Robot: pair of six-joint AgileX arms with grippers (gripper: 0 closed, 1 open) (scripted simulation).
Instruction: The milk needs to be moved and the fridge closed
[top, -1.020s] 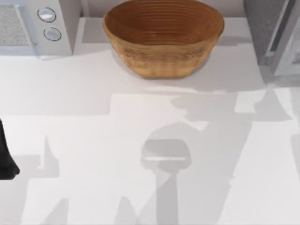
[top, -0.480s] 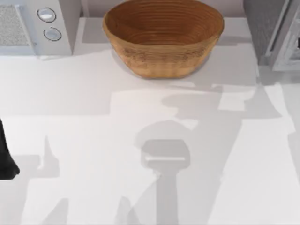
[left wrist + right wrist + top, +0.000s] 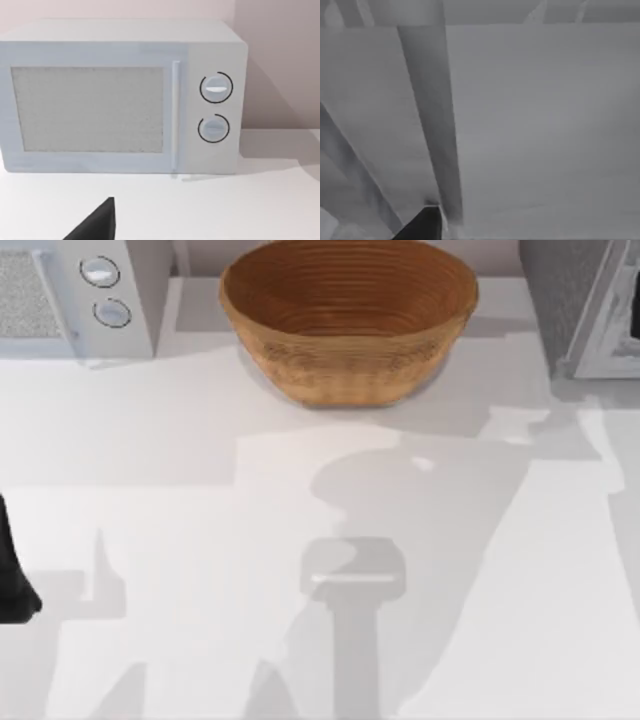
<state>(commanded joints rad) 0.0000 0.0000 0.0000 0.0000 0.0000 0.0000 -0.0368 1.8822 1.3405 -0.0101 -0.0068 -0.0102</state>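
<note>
The fridge [image 3: 560, 295] is the dark-grey speckled cabinet at the table's far right corner. Its pale-framed door [image 3: 612, 335] stands at a small angle to the cabinet. The right wrist view is pressed close to that glassy grey door [image 3: 535, 125], and a dark tip of my right gripper [image 3: 422, 225] touches or nearly touches it beside a darker strip [image 3: 432, 115]. A dark bit of the right arm [image 3: 635, 328] sits at the right edge by the door. The milk is hidden. My left arm [image 3: 12, 575] is parked at the left edge.
A large wicker bowl [image 3: 348, 320] stands at the back centre. A light-grey box with two round knobs [image 3: 70, 295] fills the back left corner, and the left wrist view faces its front [image 3: 120, 100]. Arm shadows cross the white tabletop [image 3: 200, 540].
The fridge door has swung in toward the cabinet. The right arm's shadow on the table has shifted with it. The left arm has not moved.
</note>
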